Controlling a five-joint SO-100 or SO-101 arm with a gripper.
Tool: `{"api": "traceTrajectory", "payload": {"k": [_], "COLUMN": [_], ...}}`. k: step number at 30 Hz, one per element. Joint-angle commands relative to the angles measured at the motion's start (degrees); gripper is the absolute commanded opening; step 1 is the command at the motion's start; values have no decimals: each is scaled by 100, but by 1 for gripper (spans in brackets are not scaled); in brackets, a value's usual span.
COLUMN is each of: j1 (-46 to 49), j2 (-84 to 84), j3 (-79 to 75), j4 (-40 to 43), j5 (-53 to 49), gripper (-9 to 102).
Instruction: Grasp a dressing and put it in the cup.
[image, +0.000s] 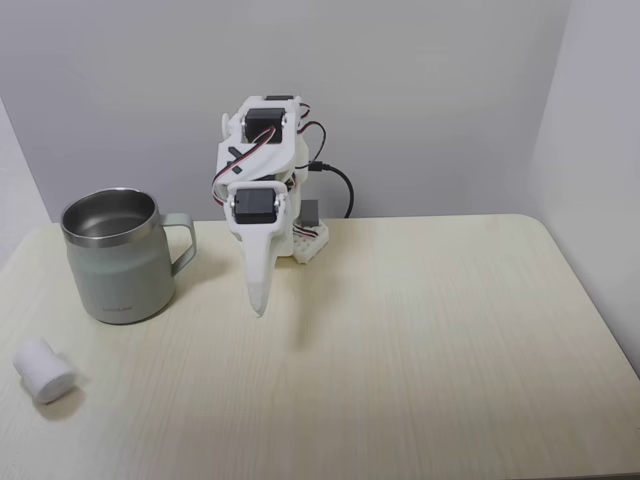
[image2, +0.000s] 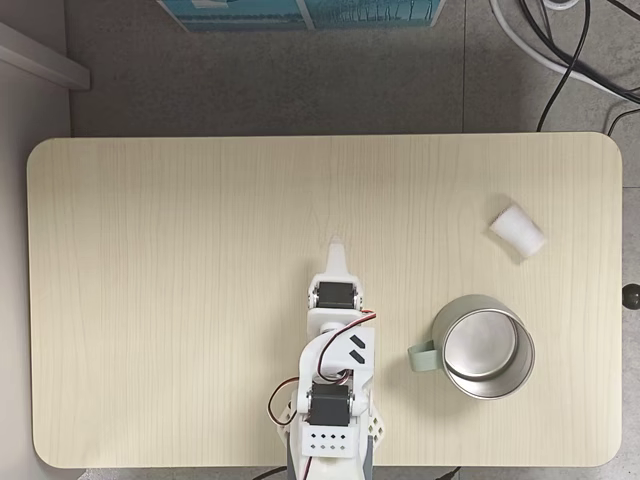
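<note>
The small white soft rolled dressing lies on its side on the pale wooden counter, well apart from the white pincer, beyond the large grey-green metal cup. The pincer hangs clenched, empty, tip down. Risk: swinging across, the arm could clip the cup's handle, or the roll could roll away under a late squeeze.

This looks like a small robotics test corner in an office or lab. A pale wood-grain worktop with rounded corners sits against plain white partition walls. Grey tiled floor lies beyond its far edge, where black and white cables trail near a teal box.
</note>
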Motion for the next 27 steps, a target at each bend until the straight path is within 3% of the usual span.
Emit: {"api": "traceTrajectory", "payload": {"k": [1,21,27], "j1": [88,-18,62], "j2": [-26,-26,-35], "j3": [26,26,756], "j4": [26,9,316], "j5": [149,-9,-97], "gripper": [0,0,0]}}
